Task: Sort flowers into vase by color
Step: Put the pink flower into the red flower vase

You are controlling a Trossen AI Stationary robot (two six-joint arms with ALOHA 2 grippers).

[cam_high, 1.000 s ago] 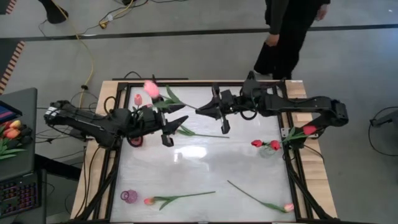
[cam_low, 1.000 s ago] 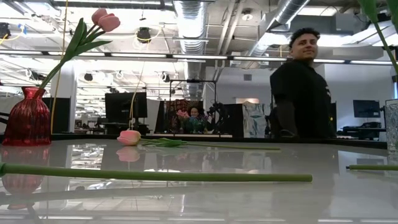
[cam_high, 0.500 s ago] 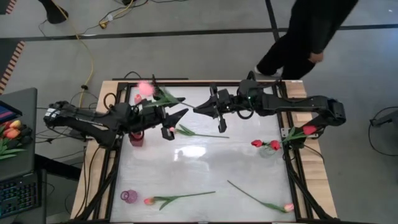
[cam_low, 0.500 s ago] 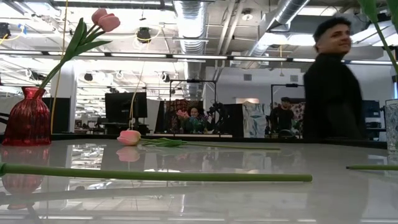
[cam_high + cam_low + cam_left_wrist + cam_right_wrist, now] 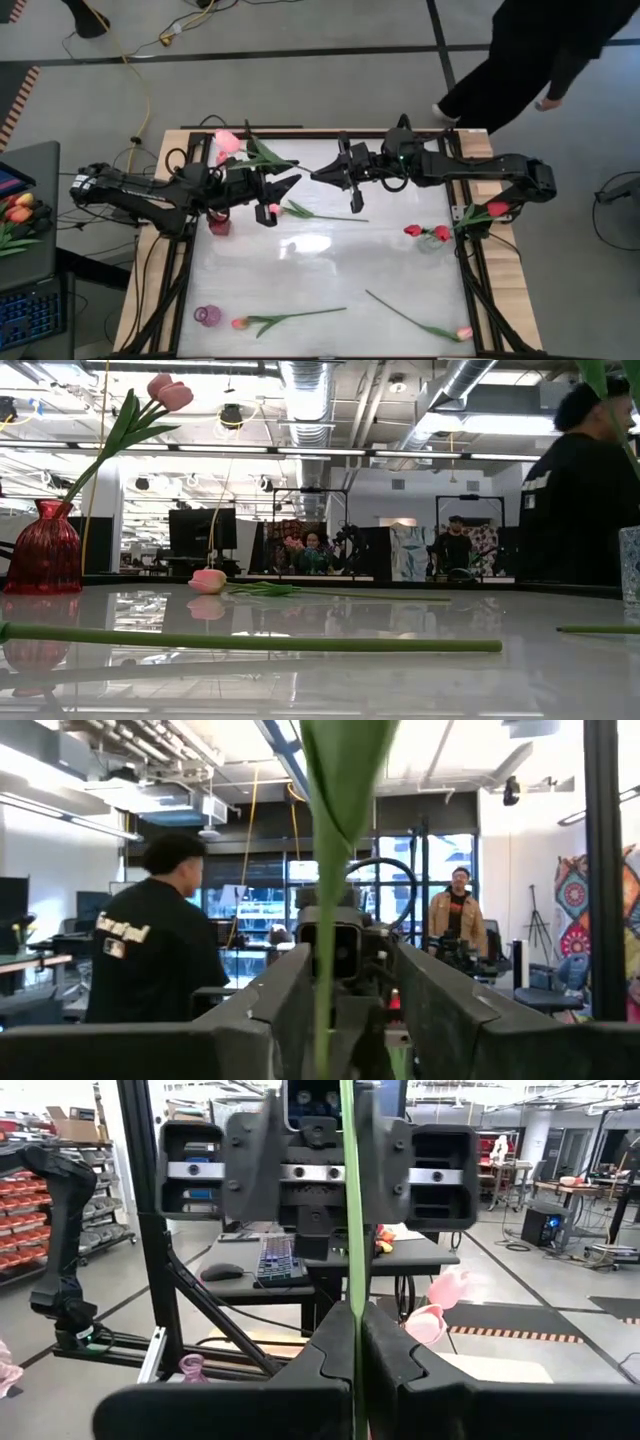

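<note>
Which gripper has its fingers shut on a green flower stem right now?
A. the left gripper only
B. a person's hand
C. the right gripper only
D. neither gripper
C. In the right wrist view, the right gripper has its fingers pressed together around the thin green stem, while the left gripper has gaps beside its stem.

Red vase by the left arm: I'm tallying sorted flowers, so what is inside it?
The red vase holds pink tulips on a leafy stem; two buds show. The stem ends inside are hidden by the dark glass.
</note>
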